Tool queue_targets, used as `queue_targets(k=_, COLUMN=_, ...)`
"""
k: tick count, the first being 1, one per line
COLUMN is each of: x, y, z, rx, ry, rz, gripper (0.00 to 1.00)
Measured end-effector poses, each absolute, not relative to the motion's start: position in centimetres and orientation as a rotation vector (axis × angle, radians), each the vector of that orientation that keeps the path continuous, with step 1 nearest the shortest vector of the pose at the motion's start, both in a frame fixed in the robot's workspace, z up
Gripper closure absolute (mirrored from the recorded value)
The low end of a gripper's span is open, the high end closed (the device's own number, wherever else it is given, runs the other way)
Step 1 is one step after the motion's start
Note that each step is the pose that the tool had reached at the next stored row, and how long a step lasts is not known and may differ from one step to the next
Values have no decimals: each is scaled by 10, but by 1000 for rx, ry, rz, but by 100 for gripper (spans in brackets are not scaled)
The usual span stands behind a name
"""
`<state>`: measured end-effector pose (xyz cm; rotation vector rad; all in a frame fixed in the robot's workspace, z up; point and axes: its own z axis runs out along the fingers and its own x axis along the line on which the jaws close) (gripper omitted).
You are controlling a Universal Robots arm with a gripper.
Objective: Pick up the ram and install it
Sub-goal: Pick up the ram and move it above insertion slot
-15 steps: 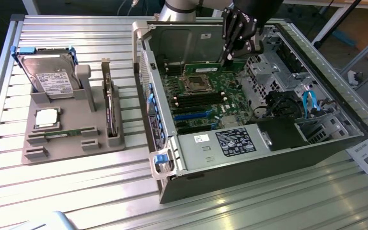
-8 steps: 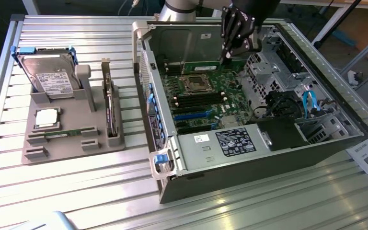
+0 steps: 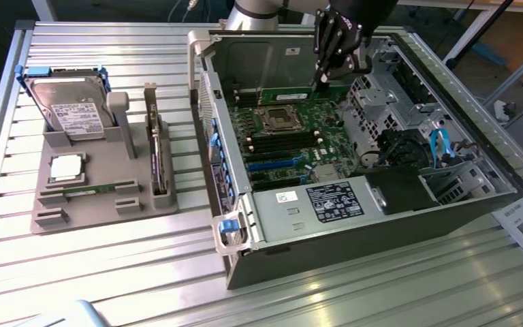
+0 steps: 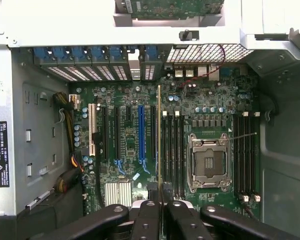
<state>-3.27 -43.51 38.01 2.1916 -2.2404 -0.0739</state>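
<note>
The ram (image 3: pixel 291 92) is a thin green stick hanging over the motherboard (image 3: pixel 284 146) inside the open computer case (image 3: pixel 361 225). My gripper (image 3: pixel 327 80) is shut on its end nearest the exterior view's right. In the wrist view the ram (image 4: pixel 159 130) shows edge-on as a narrow line running away from my gripper (image 4: pixel 159 189). It hangs just beside the black memory slots (image 4: pixel 174 150), between them and the blue expansion slot (image 4: pixel 141 132). The empty processor socket (image 4: pixel 208 162) lies on the far side of those slots. I cannot tell whether the ram touches the board.
A grey holder (image 3: pixel 98 204) at the exterior view's left carries a hard drive (image 3: pixel 69 109), a square silver processor chip (image 3: pixel 67 167) and a dark expansion card (image 3: pixel 157 153). The power supply (image 3: pixel 334 201), drive cage and cables (image 3: pixel 438 146) crowd the case's near side.
</note>
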Motion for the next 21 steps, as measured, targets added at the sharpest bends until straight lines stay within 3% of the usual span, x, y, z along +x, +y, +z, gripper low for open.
queue_targets(k=21, x=-33, y=-425, z=375, rx=2193, ry=-2241, rz=-76, gripper=88)
